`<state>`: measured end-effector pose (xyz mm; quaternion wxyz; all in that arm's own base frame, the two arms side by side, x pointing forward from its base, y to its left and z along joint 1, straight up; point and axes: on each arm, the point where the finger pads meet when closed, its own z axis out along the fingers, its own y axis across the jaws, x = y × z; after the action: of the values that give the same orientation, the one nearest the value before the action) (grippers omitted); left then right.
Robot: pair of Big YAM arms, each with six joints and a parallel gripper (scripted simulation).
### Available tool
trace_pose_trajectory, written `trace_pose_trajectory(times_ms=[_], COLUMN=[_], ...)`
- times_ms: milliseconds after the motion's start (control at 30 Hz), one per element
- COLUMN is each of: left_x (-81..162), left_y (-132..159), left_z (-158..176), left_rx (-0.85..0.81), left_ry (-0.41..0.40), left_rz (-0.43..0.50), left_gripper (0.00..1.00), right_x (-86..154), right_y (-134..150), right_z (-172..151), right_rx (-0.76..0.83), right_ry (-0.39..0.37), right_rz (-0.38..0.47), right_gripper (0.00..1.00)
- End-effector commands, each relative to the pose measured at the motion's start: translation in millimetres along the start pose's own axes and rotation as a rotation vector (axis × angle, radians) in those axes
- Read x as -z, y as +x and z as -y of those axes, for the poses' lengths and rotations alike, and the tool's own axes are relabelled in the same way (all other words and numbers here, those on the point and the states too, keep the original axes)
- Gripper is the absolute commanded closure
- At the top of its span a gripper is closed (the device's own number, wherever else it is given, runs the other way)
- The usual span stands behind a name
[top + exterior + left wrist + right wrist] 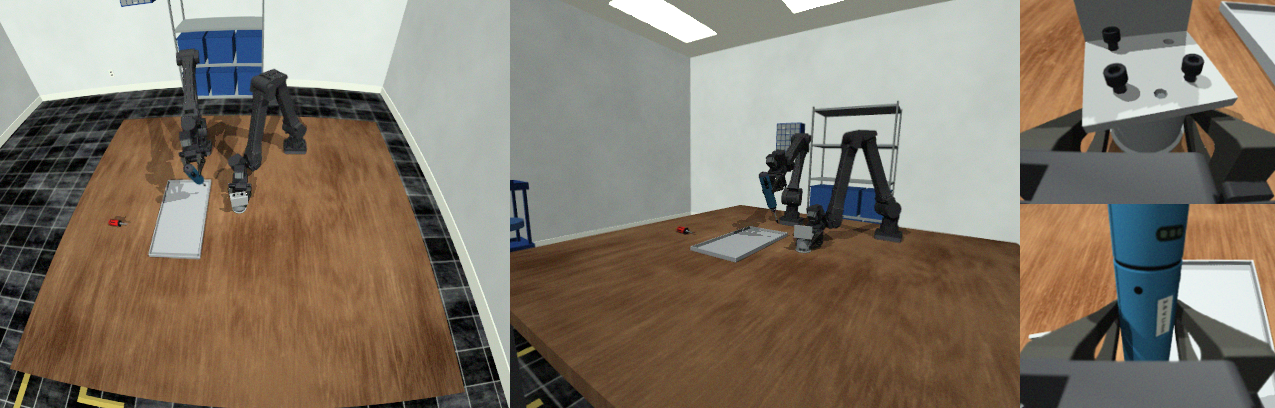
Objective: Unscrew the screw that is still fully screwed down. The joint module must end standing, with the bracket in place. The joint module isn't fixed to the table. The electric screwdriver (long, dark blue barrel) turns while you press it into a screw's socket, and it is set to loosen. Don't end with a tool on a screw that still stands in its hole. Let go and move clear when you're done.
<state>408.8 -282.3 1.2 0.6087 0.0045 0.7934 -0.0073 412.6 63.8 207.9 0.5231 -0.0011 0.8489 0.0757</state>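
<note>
My left gripper (1147, 101) (239, 192) is shut around the grey joint module (1149, 136) (804, 246), which stands upright under the pale bracket (1143, 68) (803, 231). Three black screws stand raised with shanks showing: back-left screw (1111, 35), front-left screw (1116, 75) and right screw (1192, 65). A front hole (1160, 93) is empty. A shaded back-right hole (1168, 41) shows no raised head. My right gripper (1147, 306) is shut on the blue electric screwdriver (1149, 290) (193, 174) (769, 192). Its bit points down near the tray's back corner, apart from the bracket.
A grey tray (180, 220) (737, 245) (1220, 295) lies beside the joint module. A red screwdriver (115, 223) (682, 230) lies beyond the tray's far side from the module. The two arms are close together at the back of the table.
</note>
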Motion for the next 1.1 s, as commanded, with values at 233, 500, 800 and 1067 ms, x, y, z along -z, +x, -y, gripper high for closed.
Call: trace_pose_trajectory(times_ms=[233, 500, 800, 1067], left_x=[-2, -2, -2, -2], left_y=[-8, -8, -8, -8], left_z=[5, 5, 5, 5], left_rx=[0.012, 0.012, 0.012, 0.012], left_ry=[0.007, 0.007, 0.007, 0.007], left_rz=[0.018, 0.018, 0.018, 0.018], left_gripper=[0.41, 0.41, 0.41, 0.41], right_x=[-7, -16, -19, -24], right_y=[-75, -78, -69, -64], right_z=[14, 44, 66, 97], right_rx=[-0.071, -0.13, -0.179, -0.246], right_ry=[0.038, 0.102, 0.154, 0.22], right_rz=[0.065, 0.023, -0.045, -0.108], right_gripper=[0.58, 0.58, 0.58, 0.58])
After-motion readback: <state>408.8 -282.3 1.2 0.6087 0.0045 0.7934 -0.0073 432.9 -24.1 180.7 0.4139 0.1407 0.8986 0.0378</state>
